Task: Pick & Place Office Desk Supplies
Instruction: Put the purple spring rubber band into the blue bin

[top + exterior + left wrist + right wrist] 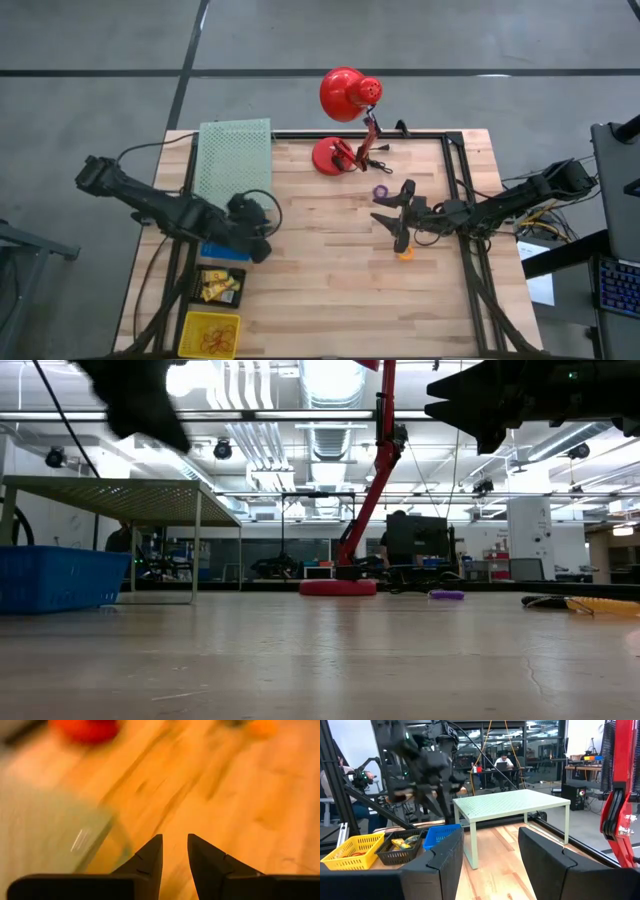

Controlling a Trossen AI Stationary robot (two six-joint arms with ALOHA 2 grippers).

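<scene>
A purple ring (381, 191) (447, 595) and an orange ring (405, 254) lie flat on the wooden table (330, 290), right of the middle. My right gripper (393, 215) (490, 845) hangs level above the table between them, open and holding nothing. My left gripper (262, 248) (175, 840) is raised over the table's left side, above the blue basket (222, 252). Its fingers stand a little apart, and only the table shows in the gap. In the black basket (222, 285) are yellow pieces, and in the yellow basket (210, 333) thin bands.
A red desk lamp (345, 95) stands by its base (332, 155) at the far edge. A pale green mesh shelf (235, 155) (510, 805) stands at the far left. The three baskets sit in a row along the near left side. People sit in the room beyond.
</scene>
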